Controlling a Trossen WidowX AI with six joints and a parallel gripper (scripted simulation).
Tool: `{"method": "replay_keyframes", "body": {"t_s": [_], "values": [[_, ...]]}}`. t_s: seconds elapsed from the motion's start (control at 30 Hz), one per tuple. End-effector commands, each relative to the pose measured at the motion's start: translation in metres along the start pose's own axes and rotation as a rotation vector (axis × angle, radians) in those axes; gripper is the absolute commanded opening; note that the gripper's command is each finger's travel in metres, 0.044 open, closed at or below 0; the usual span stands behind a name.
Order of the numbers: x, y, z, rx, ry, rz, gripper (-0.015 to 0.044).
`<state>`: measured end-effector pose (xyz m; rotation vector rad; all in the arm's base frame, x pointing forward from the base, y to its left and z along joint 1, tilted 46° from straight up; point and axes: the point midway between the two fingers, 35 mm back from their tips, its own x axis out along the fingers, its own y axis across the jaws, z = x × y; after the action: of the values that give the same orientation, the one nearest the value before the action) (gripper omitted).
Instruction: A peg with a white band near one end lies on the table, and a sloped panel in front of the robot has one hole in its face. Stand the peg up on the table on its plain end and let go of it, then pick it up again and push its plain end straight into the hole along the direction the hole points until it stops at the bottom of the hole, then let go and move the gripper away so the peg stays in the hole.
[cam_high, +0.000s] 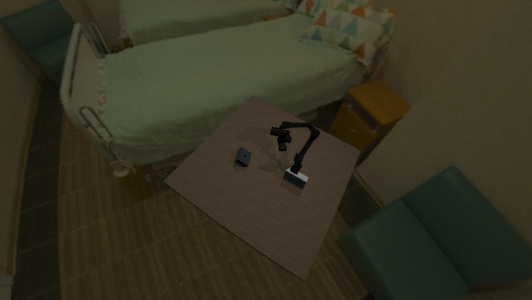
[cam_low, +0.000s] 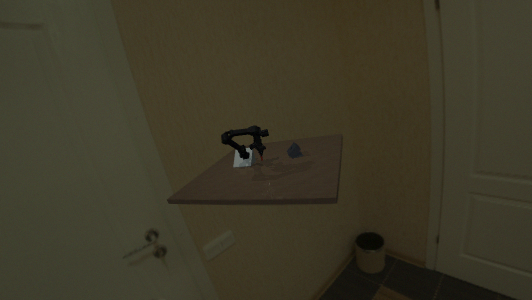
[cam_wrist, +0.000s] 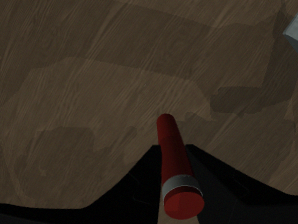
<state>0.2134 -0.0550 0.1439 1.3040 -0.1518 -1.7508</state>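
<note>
The red peg (cam_wrist: 174, 159) (cam_low: 261, 157) with a white band near its close end lies low over the wooden table (cam_high: 260, 220) (cam_low: 300, 185) (cam_wrist: 100, 63). In the wrist view its plain end points away from the camera. My gripper (cam_wrist: 172, 152) (cam_high: 282, 146) (cam_low: 260, 152) is shut on the peg, with its dark fingers on both sides of it near the banded end. The dark blue sloped panel (cam_high: 243, 157) (cam_low: 294, 150) stands on the table apart from the gripper. Its hole is too small to make out. The peg is hidden in the top view.
The arm's white base (cam_high: 296, 178) (cam_low: 242, 159) sits on the table behind the gripper. A bed (cam_high: 210, 75), an orange nightstand (cam_high: 372, 112) and a teal chair (cam_high: 440, 240) surround the table. A bin (cam_low: 370, 250) stands on the floor below.
</note>
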Motion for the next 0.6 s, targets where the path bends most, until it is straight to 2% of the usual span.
{"method": "replay_keyframes", "body": {"t_s": [0.0, 0.57], "values": [[-0.009, 0.000, 0.000, 0.004, 0.000, -0.001, 0.0000], [-0.010, -0.008, -0.035, -0.102, 0.092, 0.039, 0.0000]]}}
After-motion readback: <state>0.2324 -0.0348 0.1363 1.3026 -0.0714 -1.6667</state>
